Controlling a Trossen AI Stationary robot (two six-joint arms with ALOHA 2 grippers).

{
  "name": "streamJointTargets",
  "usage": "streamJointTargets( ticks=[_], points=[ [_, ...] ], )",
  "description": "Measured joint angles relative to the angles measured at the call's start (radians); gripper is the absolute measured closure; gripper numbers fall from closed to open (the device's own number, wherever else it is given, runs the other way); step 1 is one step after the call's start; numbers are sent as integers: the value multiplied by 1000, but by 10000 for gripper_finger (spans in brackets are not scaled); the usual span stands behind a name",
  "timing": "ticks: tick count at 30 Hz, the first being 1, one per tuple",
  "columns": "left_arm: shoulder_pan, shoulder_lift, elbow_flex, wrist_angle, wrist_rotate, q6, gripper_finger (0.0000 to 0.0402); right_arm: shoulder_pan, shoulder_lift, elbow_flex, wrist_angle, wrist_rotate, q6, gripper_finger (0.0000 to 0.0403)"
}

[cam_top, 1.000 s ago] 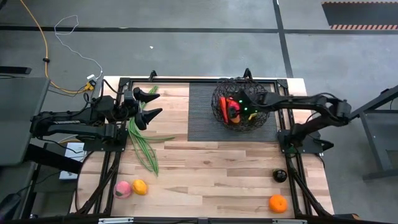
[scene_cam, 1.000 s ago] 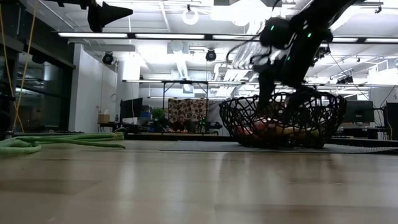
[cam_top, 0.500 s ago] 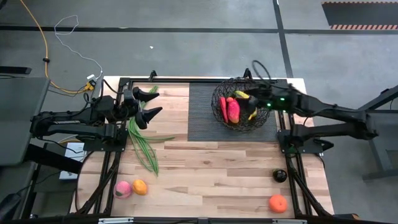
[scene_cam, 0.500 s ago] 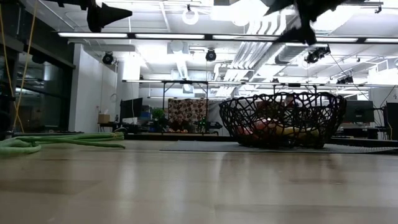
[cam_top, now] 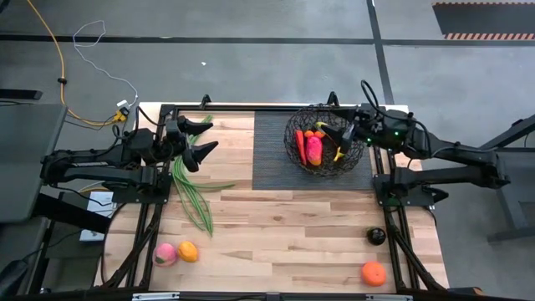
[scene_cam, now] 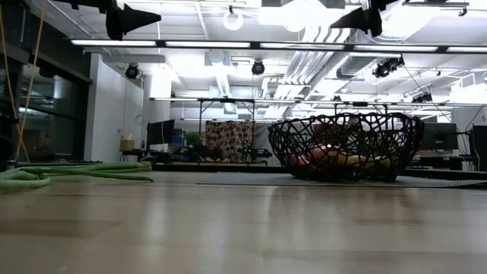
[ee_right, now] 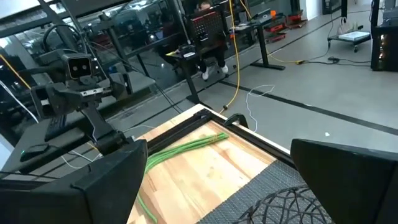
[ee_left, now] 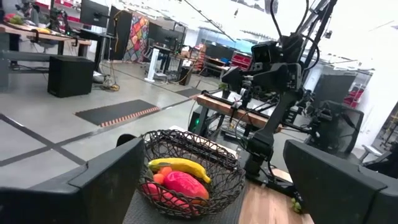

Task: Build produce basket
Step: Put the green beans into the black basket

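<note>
The black wire basket [cam_top: 322, 147] stands on a dark ribbed mat [cam_top: 272, 155] at the far middle of the table. In it lie a red chili [cam_top: 299, 144], a red-green mango [cam_top: 313, 149], a yellow banana [cam_top: 338, 144] and a small orange [cam_top: 309, 134]. My right gripper [cam_top: 336, 128] is open and empty, high above the basket's far right rim [scene_cam: 362, 17]. My left gripper [cam_top: 201, 139] is open and empty, high above the long green stalks [cam_top: 191, 186] at the far left. The left wrist view shows the basket [ee_left: 193, 171] with the banana [ee_left: 180, 165] and the mango [ee_left: 185, 184].
A pink peach [cam_top: 165, 254] and an orange [cam_top: 188, 251] lie near the front left. A dark plum [cam_top: 376, 237] and another orange [cam_top: 374, 273] lie near the front right. Bare wood lies between them. The stalks also show in the low view [scene_cam: 76, 171] and the right wrist view [ee_right: 186, 146].
My right gripper has risen out of the basket and drawn back toward the table's right edge, and now hangs above the basket's far right rim. The chili, mango and banana stay in the basket, now uncovered.
</note>
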Motion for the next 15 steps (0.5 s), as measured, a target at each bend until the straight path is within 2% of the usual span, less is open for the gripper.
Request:
streamJointTargets(
  ticks=[3, 5, 10, 13, 15],
  points=[
    [0, 15, 3, -4, -34, -44, 28, 0, 0, 0, 1, 0, 0, 15],
    [7, 44, 34, -72, -72, -97, 32, 0, 1, 0, 1, 0, 4, 15],
    [103, 208, 204, -472, -129, -174, 36, 0, 1, 0, 1, 0, 13, 15],
    [207, 340, 301, -700, -170, -223, 37, 0, 1, 0, -1, -4, 23, 15],
    [284, 425, 339, -787, -186, -235, 37, 0, 1, 0, -1, -4, 23, 15]
  ],
)
